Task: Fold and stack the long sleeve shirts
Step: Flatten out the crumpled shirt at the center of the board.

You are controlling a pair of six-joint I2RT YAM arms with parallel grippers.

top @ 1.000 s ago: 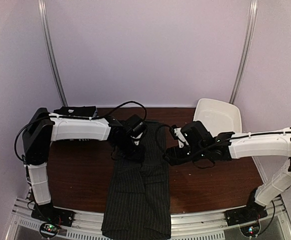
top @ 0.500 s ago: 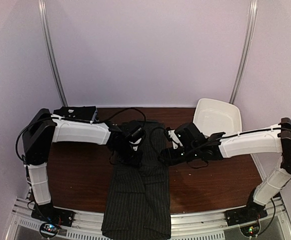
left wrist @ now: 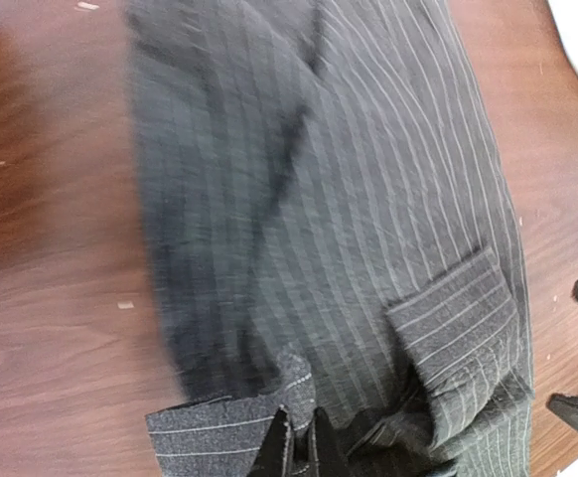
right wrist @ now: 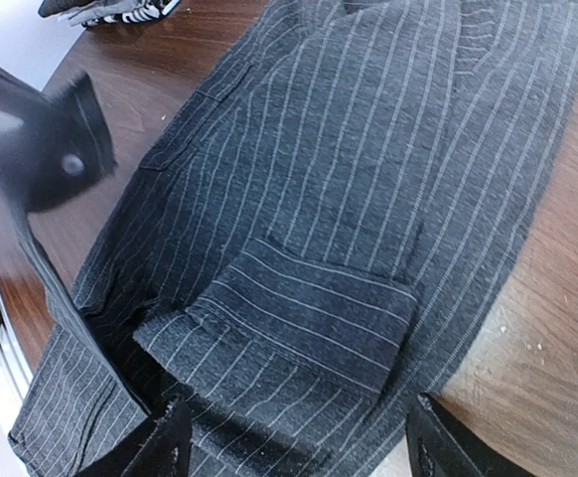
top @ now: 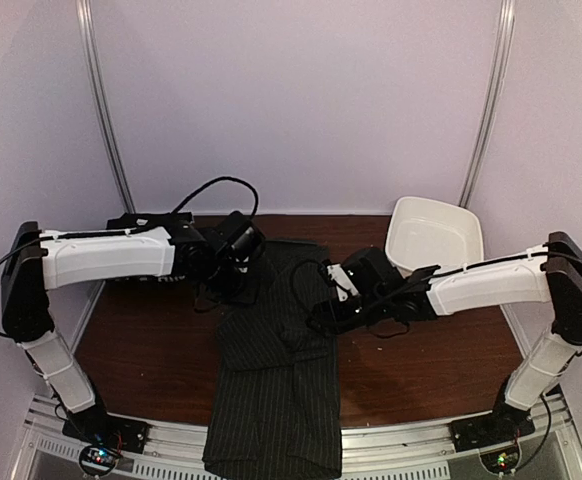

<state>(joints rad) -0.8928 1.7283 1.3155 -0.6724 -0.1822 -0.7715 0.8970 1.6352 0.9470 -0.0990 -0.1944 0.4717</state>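
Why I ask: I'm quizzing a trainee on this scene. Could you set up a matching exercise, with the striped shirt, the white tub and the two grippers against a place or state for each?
Things:
1. striped shirt
2. white tub
3. left gripper
4. right gripper

Places or states:
A. open above the cloth
B. at the far right corner of the table
C. pinched shut on a cloth edge
D. spread down the middle, draping over the near edge

Pairs: 1-D, 2-B, 3-C, 4-A.
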